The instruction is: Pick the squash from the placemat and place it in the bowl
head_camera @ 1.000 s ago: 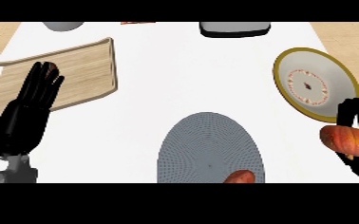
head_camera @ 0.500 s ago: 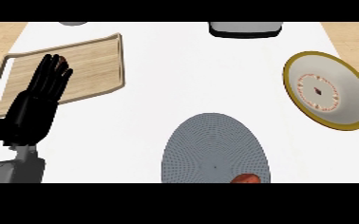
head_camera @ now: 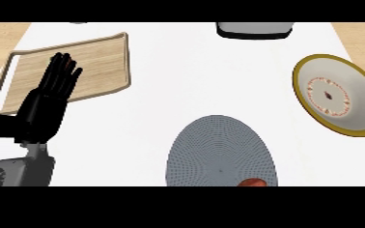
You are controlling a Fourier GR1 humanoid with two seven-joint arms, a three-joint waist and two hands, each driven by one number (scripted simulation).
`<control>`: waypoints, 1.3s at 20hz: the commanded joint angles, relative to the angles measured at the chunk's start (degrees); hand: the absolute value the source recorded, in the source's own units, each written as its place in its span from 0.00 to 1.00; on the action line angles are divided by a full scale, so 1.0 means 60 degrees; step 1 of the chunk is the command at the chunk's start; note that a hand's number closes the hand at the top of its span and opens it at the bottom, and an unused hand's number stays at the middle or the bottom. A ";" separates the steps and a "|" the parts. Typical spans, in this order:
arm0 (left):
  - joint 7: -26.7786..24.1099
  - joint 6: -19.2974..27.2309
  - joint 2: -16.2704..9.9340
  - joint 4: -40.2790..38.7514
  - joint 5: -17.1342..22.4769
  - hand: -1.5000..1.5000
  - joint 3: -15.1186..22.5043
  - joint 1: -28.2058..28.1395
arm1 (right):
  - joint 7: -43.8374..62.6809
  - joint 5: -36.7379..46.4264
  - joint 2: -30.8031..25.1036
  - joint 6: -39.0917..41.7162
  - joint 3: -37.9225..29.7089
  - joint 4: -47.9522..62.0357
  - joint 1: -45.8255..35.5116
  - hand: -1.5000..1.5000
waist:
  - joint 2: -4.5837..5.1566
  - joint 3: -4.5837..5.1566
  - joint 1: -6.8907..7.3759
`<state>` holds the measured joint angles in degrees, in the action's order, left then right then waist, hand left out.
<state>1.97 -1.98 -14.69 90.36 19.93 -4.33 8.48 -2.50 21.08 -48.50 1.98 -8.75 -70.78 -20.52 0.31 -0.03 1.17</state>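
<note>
Losing sight of the right hand is the main change: a second ago it sat at the right edge next to the bowl with the squash in it, and now it shows nowhere. The view has also slid, so everything sits further right than before.

Current layout:
- Squash (head_camera: 251,182): out of view, last seen in the right hand. The small orange-red sliver is something else, at the near edge of the grey placemat (head_camera: 214,149), cut off by the bottom of the view. It looks to be resting on the mat, but too little shows to be sure.
- Bowl (head_camera: 308,67): gold-rimmed, at the right edge, well apart from the sliver. Nothing visible in it.
- Left hand (head_camera: 49,101): at the left, fingers straight and pressed together, pointing far. Resting over the near corner of the wooden tray (head_camera: 107,67), holding nothing.
- Dark-based pot or appliance (head_camera: 255,29) at the far edge, not involved.

Read for the task: pick done. Squash is out of view with the right hand, bowl has not received it. Can't tell the right hand's fingers or position from this. Next step, as I judge it, is to bring the squash to the bowl.
</note>
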 commanded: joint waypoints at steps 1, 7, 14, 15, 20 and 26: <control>-0.0135 -0.0411 -0.0107 -0.0216 0.0266 0.50 -0.0264 0.0116 | -0.1282 0.0707 0.0445 -0.0345 0.0335 0.2624 -0.1366 1.00 | 0.0031 -0.0004 0.0103; 0.0050 -0.0025 0.0206 -0.0292 -0.0190 0.50 0.0121 0.0493 | -0.1636 0.1880 0.0918 -0.0648 0.0865 0.5678 -0.3328 1.00 | 0.0097 -0.0013 0.0239; -0.0181 -0.0561 0.0193 0.0229 0.0081 0.50 0.0189 -0.0306 | -0.1571 0.1879 0.1447 0.0031 0.0676 0.8171 -0.3900 0.00 | 0.0179 -0.0036 0.0604; 0.0350 -0.0298 0.0028 0.0189 0.0228 0.50 -0.0070 0.0388 | -0.1972 0.1949 0.1326 0.0468 0.0787 0.8386 -0.4005 0.00 | 0.0181 -0.0040 0.0495; 0.0296 -0.0032 0.0134 0.0102 -0.0025 0.50 -0.0059 0.0413 | -0.3791 0.1276 0.1526 0.0482 0.0036 0.8890 -0.4398 0.00 | 0.0154 -0.0046 0.0371; -0.0066 -0.0100 0.0241 -0.0084 -0.0246 0.50 0.0072 0.0255 | -0.4146 -0.0906 0.1529 0.0900 -0.2174 0.9379 -0.5007 0.00 | 0.0184 -0.0059 0.0332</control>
<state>2.44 -2.86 -13.53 90.31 19.38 -4.15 10.43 -26.08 22.30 -39.91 6.19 -15.01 -16.55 -48.03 1.38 -0.37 3.32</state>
